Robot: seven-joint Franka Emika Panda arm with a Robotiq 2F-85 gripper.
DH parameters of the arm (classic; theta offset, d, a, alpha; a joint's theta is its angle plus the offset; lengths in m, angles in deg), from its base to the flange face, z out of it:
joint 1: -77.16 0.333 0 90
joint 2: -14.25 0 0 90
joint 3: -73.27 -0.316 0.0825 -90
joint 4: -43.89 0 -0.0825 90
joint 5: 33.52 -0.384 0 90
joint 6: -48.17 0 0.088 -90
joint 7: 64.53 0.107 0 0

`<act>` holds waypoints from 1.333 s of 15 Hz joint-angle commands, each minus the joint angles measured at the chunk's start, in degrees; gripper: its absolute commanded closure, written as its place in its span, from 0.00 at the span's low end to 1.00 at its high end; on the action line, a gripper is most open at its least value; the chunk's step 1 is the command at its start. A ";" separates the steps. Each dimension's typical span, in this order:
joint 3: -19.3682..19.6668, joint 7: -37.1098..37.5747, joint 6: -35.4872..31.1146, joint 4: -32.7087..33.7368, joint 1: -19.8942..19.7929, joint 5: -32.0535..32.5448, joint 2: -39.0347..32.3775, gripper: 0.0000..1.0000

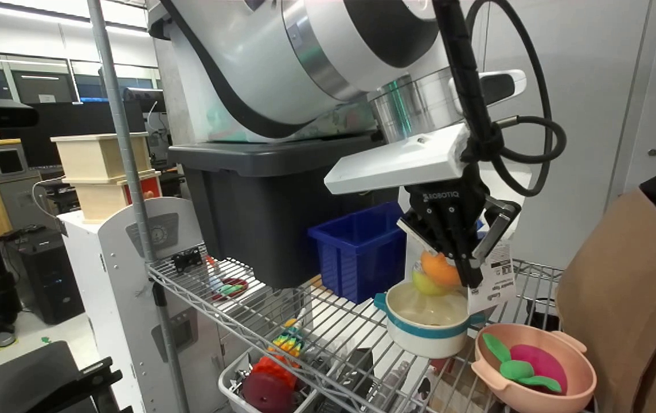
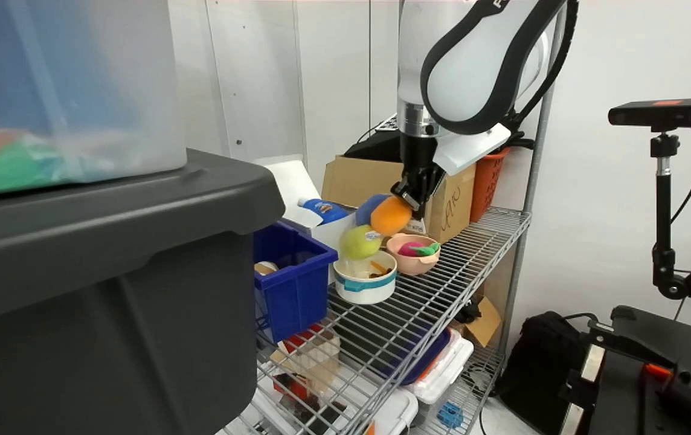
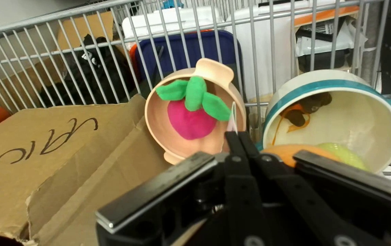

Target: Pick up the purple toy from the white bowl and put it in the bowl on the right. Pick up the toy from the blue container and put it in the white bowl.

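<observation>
Purple toy (image 3: pixel 190 126): rounded magenta body topped with green leaf-shaped lobes; it is contained in the pink bowl (image 2: pixel 406 266), nearer than the white bowl (image 2: pixel 369 294) to the wire shelf corner beside which the orange basket (image 2: pixel 487 181) is stood.
Fruit-like toy (image 2: pixel 391 215): rounded orange and yellow-green lobes; it is seen over the white bowl, in from the wire shelf's long open edge.
Gripper (image 3: pixel 236 135): fingers brought together at the tips, where a thin pale tag (image 3: pixel 233 118) is seen; the fruit-like toy appears to be held there, but the point of grip is hidden.
Wrist view: most of the fruit-like toy is covered by the gripper; a white bowl handle is cut off.
Blue shape (image 2: pixel 369 210): partly covered by the orange lobe; whether it belongs to the toy cannot be told.
White bowl contents: orange and brown forms (image 3: pixel 296 119), too unclear to be named.
</observation>
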State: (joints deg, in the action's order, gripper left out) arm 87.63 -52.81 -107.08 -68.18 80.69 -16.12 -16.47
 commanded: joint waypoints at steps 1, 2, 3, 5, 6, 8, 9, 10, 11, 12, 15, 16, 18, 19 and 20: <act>0.97 1.73 -0.67 0.78 1.27 1.14 -0.76 1.00; 0.99 1.75 -0.65 0.81 1.34 1.16 -0.79 1.00; 0.95 1.72 -0.69 0.76 1.34 1.12 -0.86 1.00; 0.82 1.40 -0.48 0.73 1.19 0.97 -0.89 1.00; 0.57 1.32 -0.15 0.68 1.01 0.57 -0.85 0.73; 0.57 1.50 0.29 0.85 1.03 0.36 -0.97 0.68; 0.62 1.61 0.36 0.81 1.10 0.39 -0.88 0.60; 0.63 1.70 0.41 0.78 1.12 0.39 -0.78 0.53; 0.60 1.74 0.49 0.74 1.11 0.33 -0.67 0.45; 0.59 1.81 0.52 0.73 1.09 0.30 -0.63 0.38; 0.63 1.95 0.50 0.61 1.03 0.27 -0.49 0.17; 0.56 1.89 0.61 0.44 0.93 0.14 -0.16 0.08; -0.12 0.92 1.13 -0.83 0.31 -0.46 1.27 0.00; -1.00 -0.33 2.15 -1.42 -0.43 -1.27 2.02 0.00; -2.05 -2.09 3.89 -2.09 -1.40 -2.22 2.96 0.00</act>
State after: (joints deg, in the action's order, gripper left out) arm 87.59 -51.66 -106.69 -68.28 81.07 -16.34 -16.78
